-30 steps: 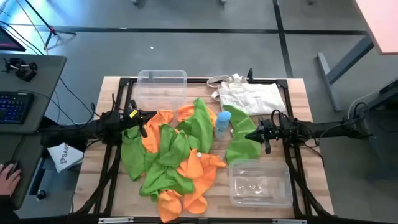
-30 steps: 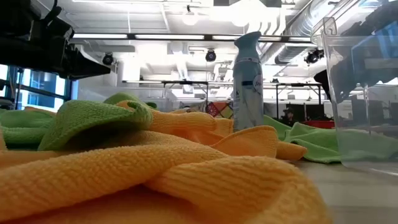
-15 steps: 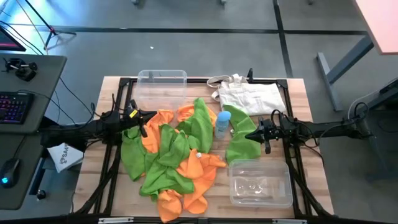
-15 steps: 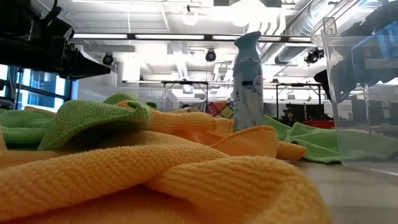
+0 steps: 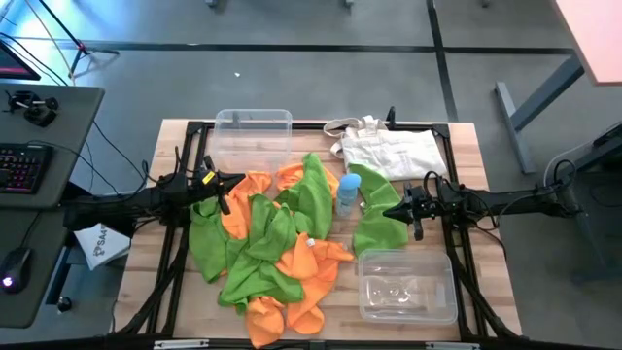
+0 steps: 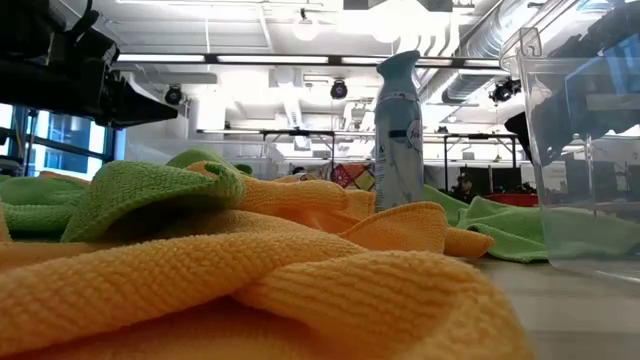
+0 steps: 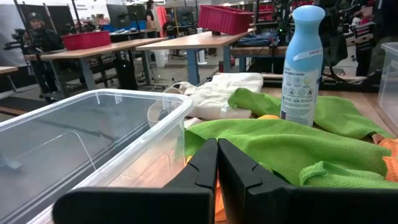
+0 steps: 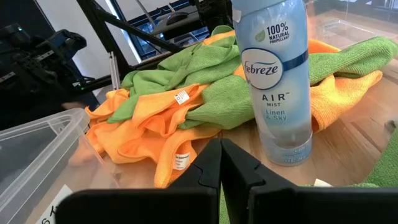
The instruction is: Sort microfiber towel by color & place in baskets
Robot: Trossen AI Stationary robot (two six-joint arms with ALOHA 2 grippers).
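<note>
Several orange and green microfiber towels [image 5: 272, 243] lie in a loose pile on the middle of the table; they also fill the low view [image 6: 250, 290]. One separate green towel [image 5: 379, 228] lies by the right arm. One clear basket [image 5: 253, 136] stands at the far edge, left of the middle, and another [image 5: 406, 285] at the near right. My left gripper [image 5: 228, 190] is shut and empty at the pile's left far side, beside the far basket [image 7: 81, 143]. My right gripper [image 5: 387, 209] is shut and empty over the separate green towel, pointing at the blue bottle [image 8: 277, 81].
A light-blue spray bottle [image 5: 348, 194] stands upright between the pile and my right gripper. A white cloth tote bag [image 5: 394, 151] lies at the far right. A desk with a keyboard [image 5: 24, 165] stands left of the table. The table's black frame rails [image 5: 185, 146] run along its sides.
</note>
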